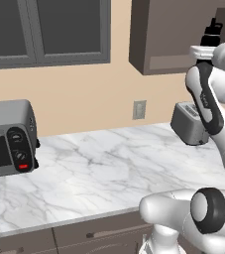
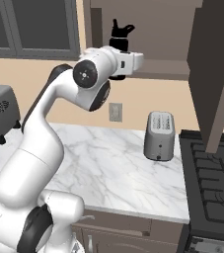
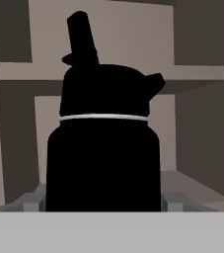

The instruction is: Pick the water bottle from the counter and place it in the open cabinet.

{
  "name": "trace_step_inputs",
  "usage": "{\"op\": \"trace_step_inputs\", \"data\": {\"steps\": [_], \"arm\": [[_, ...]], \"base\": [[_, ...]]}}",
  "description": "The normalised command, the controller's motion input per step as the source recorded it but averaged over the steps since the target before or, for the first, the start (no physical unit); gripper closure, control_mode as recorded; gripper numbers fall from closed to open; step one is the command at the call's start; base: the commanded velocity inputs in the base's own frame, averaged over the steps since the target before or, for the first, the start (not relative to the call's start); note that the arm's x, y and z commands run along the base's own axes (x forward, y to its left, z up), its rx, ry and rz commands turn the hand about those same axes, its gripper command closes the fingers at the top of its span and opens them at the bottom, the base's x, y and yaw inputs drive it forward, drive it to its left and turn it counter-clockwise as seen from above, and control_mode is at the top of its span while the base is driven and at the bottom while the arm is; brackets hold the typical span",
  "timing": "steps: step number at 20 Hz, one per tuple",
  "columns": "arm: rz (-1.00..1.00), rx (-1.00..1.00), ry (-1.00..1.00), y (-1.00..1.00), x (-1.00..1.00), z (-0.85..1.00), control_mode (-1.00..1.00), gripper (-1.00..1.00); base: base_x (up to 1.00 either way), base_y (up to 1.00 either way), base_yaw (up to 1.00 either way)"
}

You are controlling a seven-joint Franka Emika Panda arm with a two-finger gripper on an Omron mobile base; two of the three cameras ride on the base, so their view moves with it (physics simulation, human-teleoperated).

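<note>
open cabinet [image 3: 192, 74] interior behind water bottle [image 3: 103, 148]; bottle upright between claw [image 2: 117, 74] fingers, clamped, raised high above counter [image 1: 99, 163].

Even, flat rendered light, no glare. Surface [image 1: 99, 163] bright, only faint shadows under toaster [image 2: 159, 136]. Cabinet [image 3: 197, 99] interior dim; bottle [image 3: 103, 148] plain black silhouette, no surface detail. Edges slightly soft, undistorted.

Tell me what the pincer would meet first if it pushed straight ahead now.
Probably the back wall of the open cabinet. The pincer holds the water bottle facing that recess, with a shelf higher up; depth is unclear.
</note>
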Motion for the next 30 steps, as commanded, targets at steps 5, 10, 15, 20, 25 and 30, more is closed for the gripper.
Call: {"op": "trace_step_inputs", "data": {"steps": [5,10,15,20,25,30], "arm": [[0.00,0.00,0.00,-0.11,0.11,0.00,-1.00,1.00],[0.03,0.00,0.00,-0.10,0.12,0.00,-1.00,1.00],[0.04,0.00,0.00,-0.02,0.12,0.00,-1.00,1.00],[0.02,0.00,0.00,0.00,0.15,0.00,-1.00,1.00],[0.00,0.00,0.00,0.00,0.17,0.00,-1.00,1.00],[0.00,0.00,0.00,0.00,0.20,0.00,-1.00,1.00]], "base": [[0.00,0.00,0.00],[0.00,0.00,0.00],[0.00,0.00,0.00],[0.00,0.00,0.00],[0.00,0.00,0.00],[0.00,0.00,0.00]]}}
